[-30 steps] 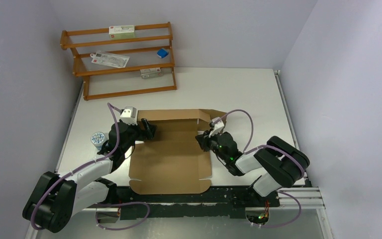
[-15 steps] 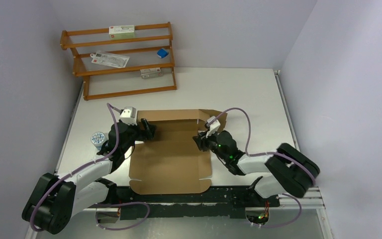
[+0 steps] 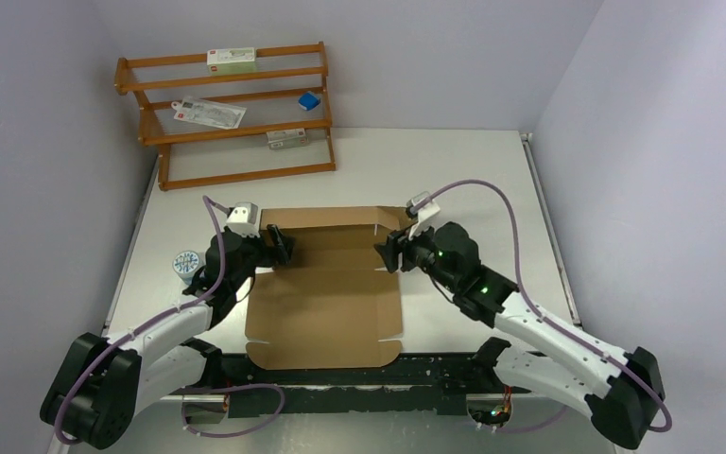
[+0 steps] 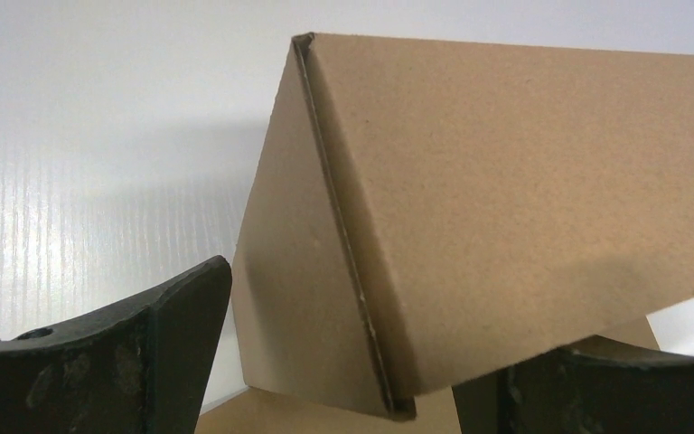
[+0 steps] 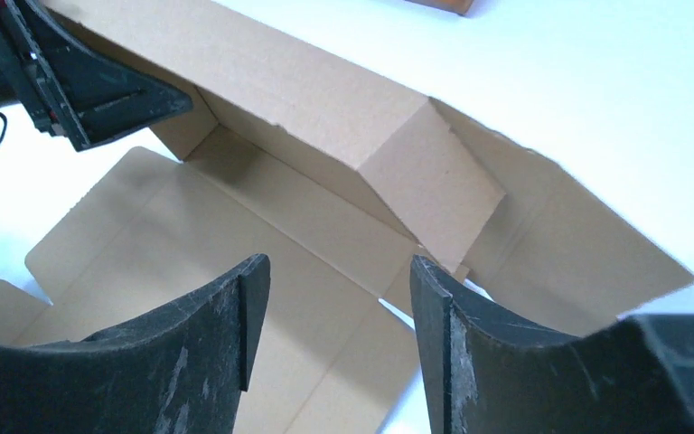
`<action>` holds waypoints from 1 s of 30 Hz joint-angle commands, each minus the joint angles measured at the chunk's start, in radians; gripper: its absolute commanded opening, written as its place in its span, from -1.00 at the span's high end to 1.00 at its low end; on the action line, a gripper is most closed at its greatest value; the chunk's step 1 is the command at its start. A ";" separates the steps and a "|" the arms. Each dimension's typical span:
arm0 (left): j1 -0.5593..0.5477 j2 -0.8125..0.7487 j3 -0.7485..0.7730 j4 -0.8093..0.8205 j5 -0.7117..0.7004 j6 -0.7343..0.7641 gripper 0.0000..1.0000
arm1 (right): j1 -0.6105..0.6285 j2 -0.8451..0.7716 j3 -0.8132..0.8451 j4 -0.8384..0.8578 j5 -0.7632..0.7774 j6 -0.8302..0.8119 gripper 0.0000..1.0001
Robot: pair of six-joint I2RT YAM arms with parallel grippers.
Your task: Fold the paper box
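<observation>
Left pincer [image 3: 284,246], right pincer [image 3: 385,253], one paper box [image 3: 326,307]

paper box [image 4: 506,181] partly beyond front edge

Pale lilac walls [image 3: 435,57] enclose a white table [image 3: 454,170] bearing a 3-tier orange wooden rack [image 3: 227,131].

paper box [image 3: 326,303] on table [image 3: 435,161], rack [image 3: 246,176] behind
</observation>
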State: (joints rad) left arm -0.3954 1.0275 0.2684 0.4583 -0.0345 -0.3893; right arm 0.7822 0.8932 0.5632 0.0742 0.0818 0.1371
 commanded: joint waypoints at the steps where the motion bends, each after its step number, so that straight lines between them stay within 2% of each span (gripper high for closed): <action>1: 0.001 -0.005 0.031 -0.004 -0.011 0.012 -0.74 | 0.000 -0.009 0.185 -0.408 0.066 0.015 -0.26; 7: 0.001 0.004 0.037 -0.007 0.001 0.016 -0.74 | -0.036 0.108 0.428 -0.625 0.189 -0.094 -0.34; 13: 0.001 0.000 0.045 -0.022 0.014 0.032 -0.75 | -0.158 0.239 0.578 -0.727 0.112 -0.225 -0.38; 22: 0.001 0.021 0.064 -0.025 0.063 0.034 -0.75 | -0.243 0.358 0.565 -0.586 -0.110 -0.259 -0.43; 30: 0.001 0.004 0.049 -0.018 0.066 0.027 -0.75 | -0.289 0.438 0.559 -0.510 -0.155 -0.303 -0.46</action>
State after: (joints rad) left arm -0.3954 1.0458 0.3004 0.4309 0.0017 -0.3695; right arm 0.5175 1.3106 1.1267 -0.4984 -0.0124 -0.1284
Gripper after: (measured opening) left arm 0.877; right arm 0.728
